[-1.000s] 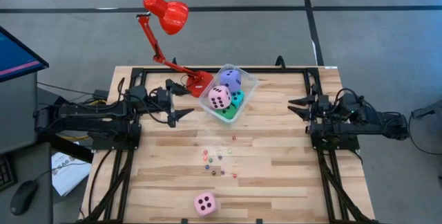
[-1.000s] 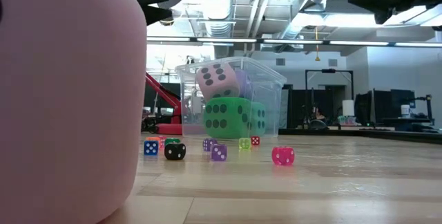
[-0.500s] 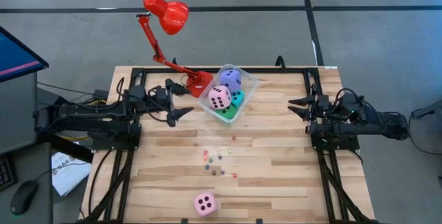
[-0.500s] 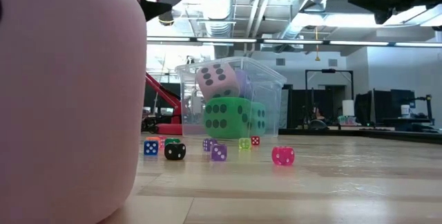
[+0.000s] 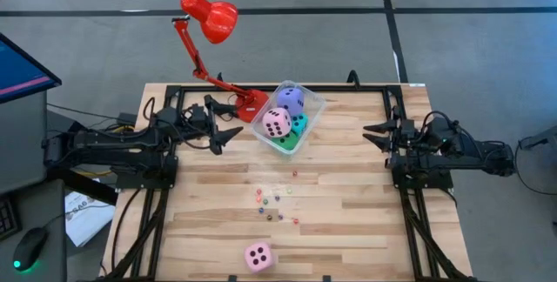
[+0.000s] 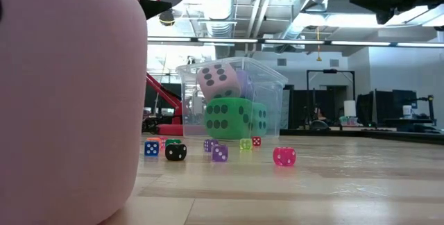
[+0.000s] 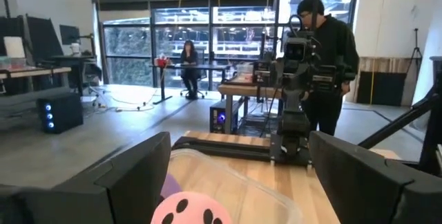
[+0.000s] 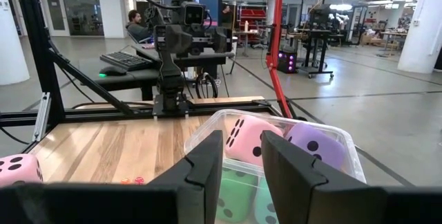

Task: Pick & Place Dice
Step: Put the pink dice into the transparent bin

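A: At the tub's near side, item one: left pincer (image 5: 228, 130), fingers spread wide, nothing between them. It has swung a little toward the back of the table since a second ago, and its tips now point more squarely at the clear tub (image 5: 311, 108).

B: Meaning for the task?

A: Judged only: it looks like a lining-up on the tub's contents, with no grasp made yet. Its wrist view shows the pink die (image 7: 190, 209) low between the two open fingers, tub rim just beyond.

B: Item two?

A: Right pincer (image 5: 372, 130), over the right side of the table, well apart from the tub. Jaws set a narrow gap apart, holding nothing. No change from the earlier pictures.

B: Dice, by location.

A: Inside the tub: one pink die (image 5: 277, 123) on top, purple-blue die (image 5: 291, 100) behind it, cyan die (image 5: 298, 125) and green die (image 5: 284, 141) beneath. On the bare table: second pink die (image 5: 258, 256) near the front edge, well apart from both arms; tiny dice (image 5: 276, 204) scattered mid-table between it and the tub.

B: Any of those shifted?

A: None that I can see. Red lamp (image 5: 210, 16) unchanged at the back.
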You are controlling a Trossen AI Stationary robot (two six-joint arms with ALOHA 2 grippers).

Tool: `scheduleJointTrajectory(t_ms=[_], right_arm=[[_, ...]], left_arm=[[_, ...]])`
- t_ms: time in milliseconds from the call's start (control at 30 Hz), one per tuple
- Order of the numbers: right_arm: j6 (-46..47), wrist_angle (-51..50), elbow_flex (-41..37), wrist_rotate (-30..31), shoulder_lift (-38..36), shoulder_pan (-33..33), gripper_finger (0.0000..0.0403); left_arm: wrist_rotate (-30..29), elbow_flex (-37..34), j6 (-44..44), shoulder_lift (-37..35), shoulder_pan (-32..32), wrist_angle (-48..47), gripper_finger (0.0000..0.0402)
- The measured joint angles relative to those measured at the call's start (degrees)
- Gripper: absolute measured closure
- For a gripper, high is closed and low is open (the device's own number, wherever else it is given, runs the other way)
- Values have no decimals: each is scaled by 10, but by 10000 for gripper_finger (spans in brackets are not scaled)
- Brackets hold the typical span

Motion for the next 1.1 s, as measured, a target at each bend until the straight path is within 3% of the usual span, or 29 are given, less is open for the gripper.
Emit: scheduleJointTrajectory(t_ms=[300, 433, 667, 733, 867, 1100], right_arm=[[0, 3, 0, 0, 0, 0, 305], [0, 15, 0, 0, 0, 0, 305], [0, 17, 0, 0, 0, 0, 305], [0, 17, 0, 0, 0, 0, 305], [0, 14, 0, 0, 0, 0, 305], [0, 2, 0, 0, 0, 0, 305]], left_arm=[[-3, 0, -22, 0, 0, 4, 69], [-5, 0, -70, 0, -4, -8, 69], [-9, 0, -124, 50, -80, 14, 69], [-41, 0, -134, 73, -116, 49, 69], [-166, 0, -132, 121, -192, 126, 69], [-301, 25, -122, 182, -283, 151, 69]])
